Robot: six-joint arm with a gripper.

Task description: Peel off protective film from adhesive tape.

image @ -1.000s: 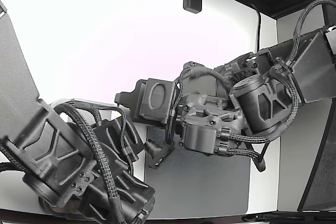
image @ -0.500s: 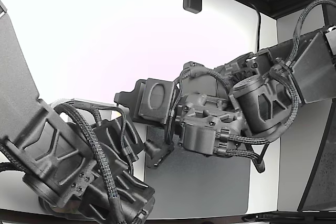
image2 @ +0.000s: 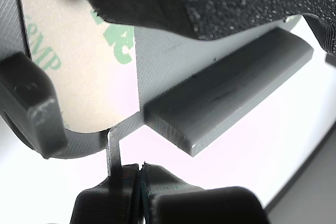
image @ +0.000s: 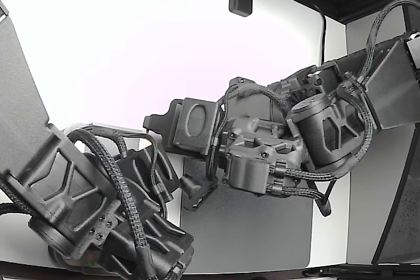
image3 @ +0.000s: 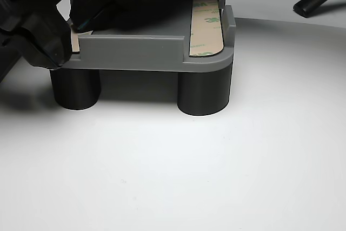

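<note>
**Wrist view: blade at film's edge, peel barely begun**

Film [image2: 79,66], tan with green print, lies almost wholly flat on the grey fixture [image3: 157,52]. My gripper [image2: 140,174] has its jaws together with no film between them, one finger's thin blade at the film's edge. I judge nearly all the peeling remains.

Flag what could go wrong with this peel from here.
1. In the wrist view the fingers look shut with no film between them; the thin blade at the film's edge may slip or tear it.
2. The film strip lies flat along the gray fixture edge; pulling could lift the tape or shift the fixture on its round legs.
</note>
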